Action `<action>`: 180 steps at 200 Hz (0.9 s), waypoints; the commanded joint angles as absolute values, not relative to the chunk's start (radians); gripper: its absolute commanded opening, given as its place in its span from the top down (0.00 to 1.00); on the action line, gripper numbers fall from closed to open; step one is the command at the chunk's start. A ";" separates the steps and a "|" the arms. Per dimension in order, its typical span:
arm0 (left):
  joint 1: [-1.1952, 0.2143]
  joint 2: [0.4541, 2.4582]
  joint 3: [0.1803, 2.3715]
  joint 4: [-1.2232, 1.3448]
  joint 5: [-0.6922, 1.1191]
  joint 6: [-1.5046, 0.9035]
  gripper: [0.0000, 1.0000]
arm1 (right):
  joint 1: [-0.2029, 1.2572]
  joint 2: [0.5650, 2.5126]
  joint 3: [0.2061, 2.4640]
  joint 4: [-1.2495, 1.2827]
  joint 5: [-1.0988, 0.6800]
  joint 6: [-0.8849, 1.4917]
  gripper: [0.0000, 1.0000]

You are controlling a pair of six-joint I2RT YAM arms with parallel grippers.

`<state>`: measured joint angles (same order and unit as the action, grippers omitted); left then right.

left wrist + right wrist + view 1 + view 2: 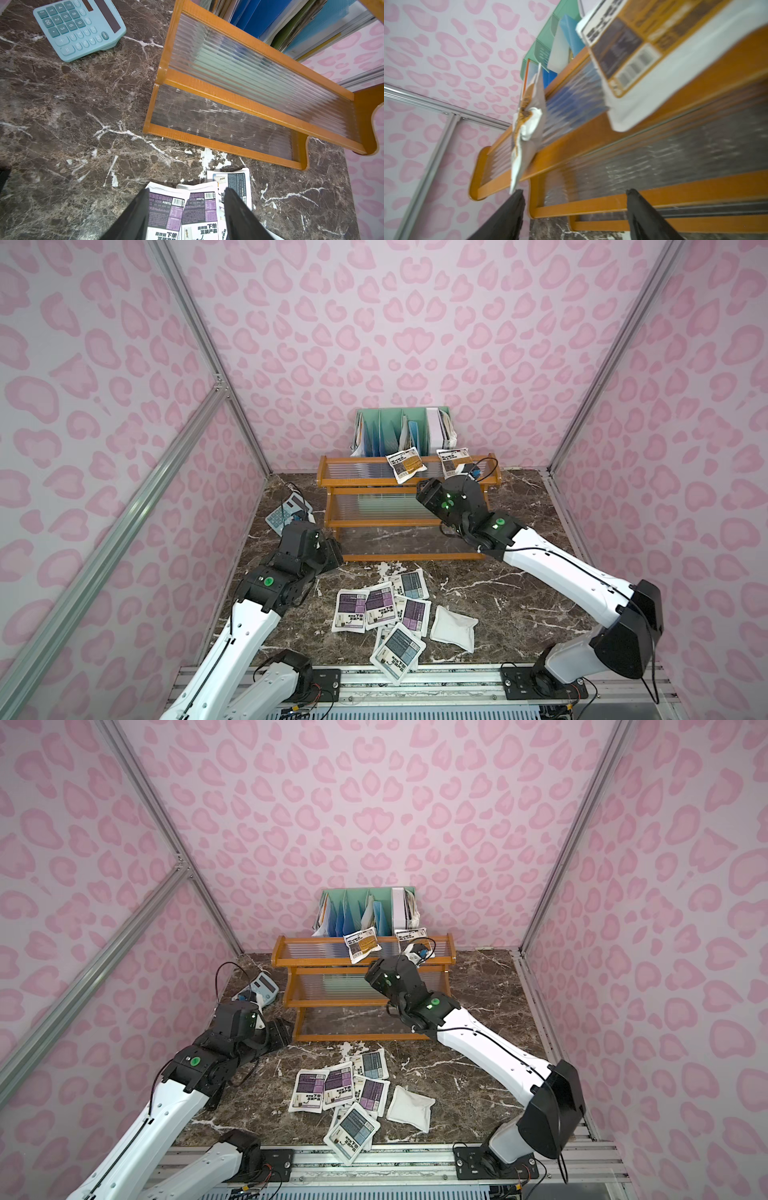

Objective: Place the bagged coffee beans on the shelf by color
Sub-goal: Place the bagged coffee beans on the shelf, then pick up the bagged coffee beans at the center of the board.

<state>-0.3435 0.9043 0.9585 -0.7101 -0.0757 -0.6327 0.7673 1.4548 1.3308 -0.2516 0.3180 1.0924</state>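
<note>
Standing at the middle of the table's (519, 593) far edge: one shelf (386, 489), orange-brown wood, three stepped tiers with ribbed clear panels. Behind it, against the wall: mint-green file rack (399, 427) holding folders.

Top tier, two items:
- middle yellow-orange pouch (405, 464), label up, skewed, one corner over the front rail
- right-end yellow-orange pouch (452, 459), label up, partly hidden by the right arm in both top views

Right gripper (575, 190): fingers spread wide, nothing between them, close in front of the top tier's middle. Contact with the right-end pouch cannot be told.

Left gripper (186, 190): fingers apart, empty, above the table by the shelf's front left corner.

Front edge, middle, one loose overlapping pile:
- three purple pouches (382, 603)
- two grey-blue pouches (415, 585), one overhanging the front edge
- one white-back pouch (453, 628), label down
- one buried pouch (380, 637), colour unreadable

Left edge, toward the far corner: light-blue calculator (286, 510).
</note>
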 commanded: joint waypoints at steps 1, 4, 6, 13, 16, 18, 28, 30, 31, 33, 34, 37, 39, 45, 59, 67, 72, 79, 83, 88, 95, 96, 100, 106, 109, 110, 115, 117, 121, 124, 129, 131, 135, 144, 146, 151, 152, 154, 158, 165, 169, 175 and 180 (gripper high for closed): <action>-0.343 0.930 0.946 -0.669 -0.009 -0.610 0.38 | 0.687 1.372 1.241 -0.430 0.155 0.927 0.24; -0.342 0.937 0.942 -0.665 0.000 -0.610 0.38 | 0.670 1.359 1.220 -0.441 0.116 0.909 0.24; -0.343 0.941 0.940 -0.660 0.007 -0.609 0.37 | 0.657 1.349 1.205 -0.447 0.090 0.896 0.24; -0.347 0.958 0.932 -0.646 0.032 -0.609 0.37 | 0.625 1.316 1.157 -0.480 0.023 0.863 0.24; -0.348 0.966 0.930 -0.642 0.043 -0.608 0.37 | 0.616 1.303 1.138 -0.500 0.003 0.851 0.25; -0.349 0.972 0.926 -0.638 0.053 -0.609 0.37 | 0.611 1.298 1.125 -0.511 -0.010 0.843 0.25; -0.362 1.006 0.920 -0.620 0.098 -0.609 0.36 | 0.601 1.263 1.063 -0.571 -0.069 0.794 0.25; -0.366 1.013 0.919 -0.617 0.107 -0.608 0.36 | 0.602 1.255 1.052 -0.581 -0.079 0.786 0.25; -0.368 1.017 0.919 -0.615 0.112 -0.609 0.36 | 0.602 1.252 1.046 -0.586 -0.085 0.781 0.25; -0.373 1.024 0.918 -0.610 0.121 -0.608 0.36 | 0.603 1.246 1.035 -0.599 -0.095 0.775 0.25; -0.376 1.027 0.918 -0.609 0.125 -0.608 0.36 | 0.603 1.244 1.028 -0.605 -0.100 0.772 0.25; -0.385 1.039 0.917 -0.602 0.137 -0.606 0.37 | 0.604 1.236 1.014 -0.623 -0.114 0.767 0.25; -0.392 1.048 0.917 -0.597 0.146 -0.604 0.37 | 0.606 1.230 1.001 -0.634 -0.123 0.766 0.25; -0.416 1.074 0.917 -0.584 0.169 -0.597 0.37 | 0.607 1.214 0.965 -0.661 -0.152 0.762 0.25; -0.491 1.137 0.935 -0.565 0.204 -0.566 0.37 | 0.614 1.174 0.883 -0.710 -0.198 0.786 0.25; -0.540 1.176 0.953 -0.561 0.224 -0.538 0.37 | 0.615 1.147 0.837 -0.719 -0.219 0.802 0.24; -0.571 1.203 0.969 -0.563 0.241 -0.519 0.37 | 0.615 1.132 0.807 -0.719 -0.233 0.810 0.24; -0.612 1.238 0.993 -0.566 0.265 -0.493 0.37 | 0.616 1.108 0.770 -0.719 -0.250 0.825 0.24; -0.631 1.259 1.006 -0.569 0.286 -0.479 0.38 | 0.616 1.098 0.750 -0.718 -0.259 0.834 0.24; -0.656 1.284 1.024 -0.573 0.310 -0.458 0.38 | 0.615 1.084 0.721 -0.712 -0.279 0.846 0.24; -0.687 1.322 1.051 -0.588 0.336 -0.432 0.38 | 0.615 1.072 0.683 -0.700 -0.313 0.858 0.24; -0.692 1.327 1.054 -0.590 0.340 -0.428 0.38 | 0.615 1.072 0.683 -0.700 -0.313 0.858 0.24; -0.706 1.349 1.070 -0.600 0.356 -0.413 0.38 | 0.616 1.064 0.657 -0.690 -0.337 0.865 0.24; -0.728 1.379 1.091 -0.616 0.374 -0.391 0.38 | 0.618 1.054 0.628 -0.681 -0.358 0.877 0.25; -0.738 1.395 1.101 -0.625 0.380 -0.382 0.38 | 0.618 1.049 0.616 -0.676 -0.368 0.884 0.26; -0.742 1.400 1.104 -0.628 0.382 -0.378 0.38 | 0.618 1.048 0.611 -0.673 -0.369 0.884 0.26; -0.763 1.423 1.117 -0.641 0.388 -0.359 0.38 | 0.618 1.039 0.590 -0.661 -0.383 0.892 0.27; -0.770 1.431 1.123 -0.647 0.391 -0.353 0.38 | 0.617 1.034 0.582 -0.656 -0.386 0.893 0.27; -0.783 1.456 1.135 -0.660 0.395 -0.342 0.39 | 0.617 1.027 0.569 -0.645 -0.394 0.897 0.28; -0.789 1.470 1.145 -0.669 0.398 -0.335 0.39 | 0.615 1.023 0.561 -0.637 -0.400 0.898 0.29; -0.804 1.496 1.157 -0.677 0.405 -0.327 0.40 | 0.614 1.017 0.549 -0.625 -0.411 0.898 0.29; -0.809 1.506 1.164 -0.681 0.410 -0.323 0.40 | 0.613 1.016 0.546 -0.623 -0.413 0.897 0.30; -0.820 1.526 1.174 -0.687 0.419 -0.316 0.41 | 0.609 1.016 0.538 -0.615 -0.423 0.892 0.30; -0.842 1.573 1.197 -0.700 0.439 -0.309 0.43 | 0.601 1.019 0.530 -0.610 -0.432 0.881 0.29; -0.845 1.583 1.201 -0.702 0.445 -0.306 0.44 | 0.601 1.021 0.526 -0.609 -0.432 0.879 0.29; -0.854 1.609 1.215 -0.712 0.455 -0.300 0.46 | 0.601 1.025 0.519 -0.604 -0.436 0.874 0.29; -0.855 1.614 1.219 -0.714 0.458 -0.300 0.46 | 0.601 1.026 0.517 -0.602 -0.437 0.872 0.29; -0.858 1.624 1.225 -0.720 0.461 -0.295 0.47 | 0.601 1.028 0.512 -0.598 -0.442 0.870 0.29; -0.861 1.643 1.239 -0.731 0.461 -0.293 0.49 | 0.601 1.029 0.503 -0.593 -0.448 0.867 0.29; -0.864 1.669 1.258 -0.745 0.463 -0.287 0.51 | 0.601 1.032 0.486 -0.582 -0.452 0.867 0.29; -0.865 1.682 1.268 -0.752 0.463 -0.283 0.53 | 0.601 1.033 0.476 -0.574 -0.455 0.869 0.29; -0.869 1.701 1.282 -0.760 0.463 -0.278 0.55 | 0.600 1.032 0.456 -0.557 -0.466 0.868 0.29; -0.872 1.717 1.295 -0.769 0.461 -0.278 0.56 | 0.600 1.032 0.444 -0.549 -0.469 0.870 0.30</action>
